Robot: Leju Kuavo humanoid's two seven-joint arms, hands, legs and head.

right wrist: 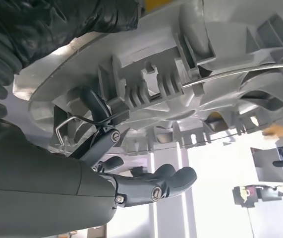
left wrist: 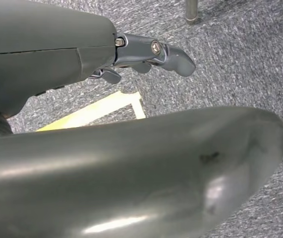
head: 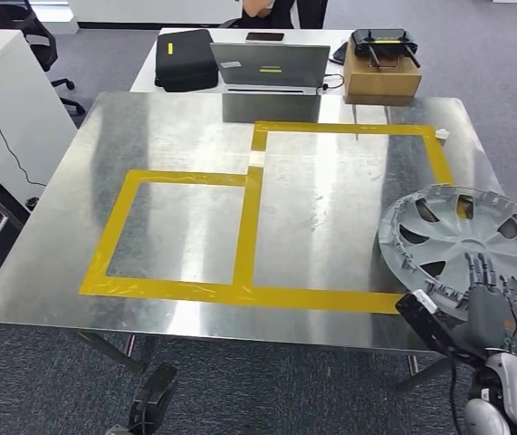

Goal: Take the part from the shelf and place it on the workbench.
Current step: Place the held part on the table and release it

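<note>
Silver hubcap (head: 467, 237) lay at the lower right of the head view, overhanging the steel workbench (head: 173, 136) with its yellow tape (head: 248, 227); the right hand (head: 491, 308) grasped its near rim. No writing was legible on the laptop (head: 269, 65). Over grey carpet (left wrist: 237, 54), the left hand (left wrist: 151, 54) hung slack, holding nothing. Right wrist view: fingers (right wrist: 94, 106) hooked the hubcap's ribbed underside (right wrist: 158, 84).

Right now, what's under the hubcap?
The hubcap overlaps the metal table and a yellow tape corner. The right hand grips its near rim. Whatever else it covers is hidden.
</note>
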